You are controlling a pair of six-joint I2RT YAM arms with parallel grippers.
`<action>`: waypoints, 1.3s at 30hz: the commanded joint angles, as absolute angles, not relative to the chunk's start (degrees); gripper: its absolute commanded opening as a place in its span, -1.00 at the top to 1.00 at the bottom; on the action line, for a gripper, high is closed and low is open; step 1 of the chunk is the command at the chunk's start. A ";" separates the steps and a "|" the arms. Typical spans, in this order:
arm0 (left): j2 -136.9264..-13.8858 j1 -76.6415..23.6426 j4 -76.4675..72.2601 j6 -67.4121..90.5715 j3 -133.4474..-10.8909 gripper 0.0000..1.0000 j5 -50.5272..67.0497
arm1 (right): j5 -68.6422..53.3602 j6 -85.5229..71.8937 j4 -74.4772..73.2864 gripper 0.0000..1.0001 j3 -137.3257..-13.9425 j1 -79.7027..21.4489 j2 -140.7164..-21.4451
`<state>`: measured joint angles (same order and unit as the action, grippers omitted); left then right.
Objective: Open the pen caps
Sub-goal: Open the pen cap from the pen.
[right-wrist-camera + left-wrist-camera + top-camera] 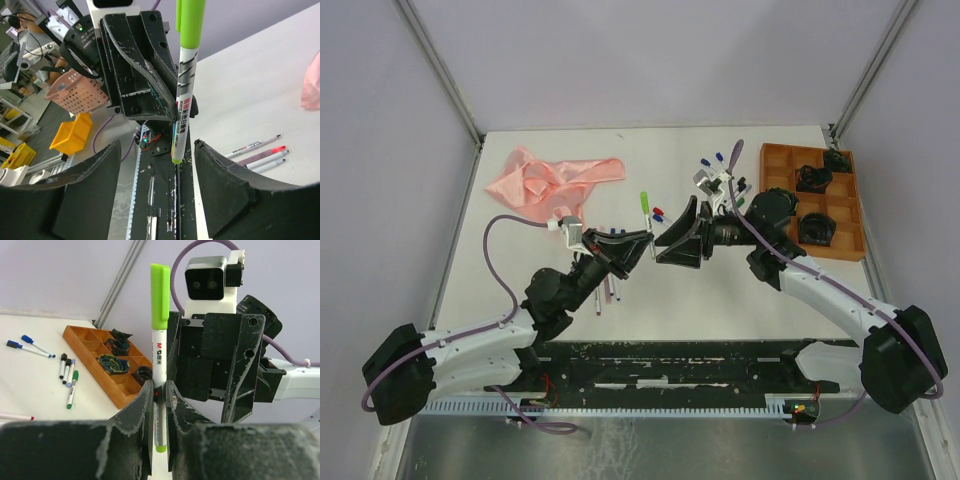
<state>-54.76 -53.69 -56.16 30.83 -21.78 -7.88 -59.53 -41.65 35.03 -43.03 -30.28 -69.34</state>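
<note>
The left gripper [159,392] pinches the light, stiff marker pen [159,357] by its barrel. The right gripper [157,150], spread wide, should likely grip the snug lime cap [160,295] beyond its fingertips.

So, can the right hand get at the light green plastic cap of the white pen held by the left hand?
Probably yes. The light green plastic cap stands free above the left hand, which clamps only the white pen barrel. The right hand is open and close by.

Cloth [552,180] at the surface's [650,150] far left, tray [782,160] at its far right, pen [159,355] upright between the left fingers [137,412] at centre, right gripper [672,232] just right of it, loose pens [718,160] behind, left of the tray
</note>
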 commanded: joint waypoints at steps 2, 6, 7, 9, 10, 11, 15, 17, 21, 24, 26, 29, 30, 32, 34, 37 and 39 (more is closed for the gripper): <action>-56.88 -55.20 -62.54 31.59 -24.32 0.94 -9.18 | -56.06 -33.23 27.58 -0.32 -44.64 -31.80 -69.58; -58.10 -55.69 -62.64 32.02 -24.97 0.94 -9.13 | -55.55 -32.28 26.29 -0.24 -44.78 -32.50 -69.70; -58.29 -55.72 -62.68 32.14 -25.04 0.94 -9.08 | -55.43 -32.12 26.12 -0.21 -44.82 -32.57 -69.71; -58.65 -55.82 -62.73 32.32 -25.14 0.94 -8.97 | -55.43 -31.92 25.81 -0.14 -44.90 -32.84 -69.80; -58.77 -55.95 -62.85 32.46 -25.16 0.94 -9.01 | -55.36 -31.76 25.67 -0.10 -44.91 -32.92 -69.87; -58.92 -55.93 -62.90 32.51 -25.23 0.94 -8.98 | -55.33 -31.67 25.54 -0.06 -44.99 -32.98 -69.87; -59.23 -56.13 -62.95 32.77 -25.33 0.94 -8.90 | -55.36 -31.57 25.18 0.08 -45.24 -33.25 -70.09; -59.40 -56.12 -63.01 32.78 -25.31 0.94 -8.88 | -55.32 -31.55 25.10 0.11 -45.33 -33.25 -69.98; -59.70 -56.16 -63.03 33.11 -25.33 0.94 -8.70 | -55.26 -31.89 24.94 0.13 -45.52 -33.27 -70.00; -59.94 -56.28 -63.09 33.28 -25.29 0.94 -8.62 | -55.27 -32.03 24.96 0.14 -45.61 -33.30 -69.89; -60.14 -56.28 -63.18 33.44 -25.19 0.94 -8.53 | -55.28 -32.07 24.87 0.15 -45.68 -33.31 -69.92; -60.35 -56.22 -63.33 33.70 -25.12 0.94 -8.48 | -55.28 -31.88 24.44 0.16 -45.91 -33.30 -69.84; -60.30 -56.27 -63.30 33.74 -25.04 0.94 -8.44 | -55.27 -31.71 24.09 0.17 -46.03 -33.29 -69.79; -60.41 -56.25 -63.43 33.90 -24.92 0.94 -8.42 | -55.28 -31.52 23.84 0.17 -46.12 -33.28 -69.81; -60.46 -56.31 -63.46 33.93 -24.85 0.94 -8.41 | -55.20 -31.16 23.29 0.18 -46.26 -33.24 -69.81; -60.32 -56.34 -63.45 34.08 -24.76 0.94 -8.29 | -55.19 -30.70 22.59 0.20 -46.53 -33.28 -69.85; -60.23 -56.34 -63.45 34.17 -24.59 0.94 -8.22 | -55.15 -30.18 21.77 0.20 -46.85 -33.27 -69.71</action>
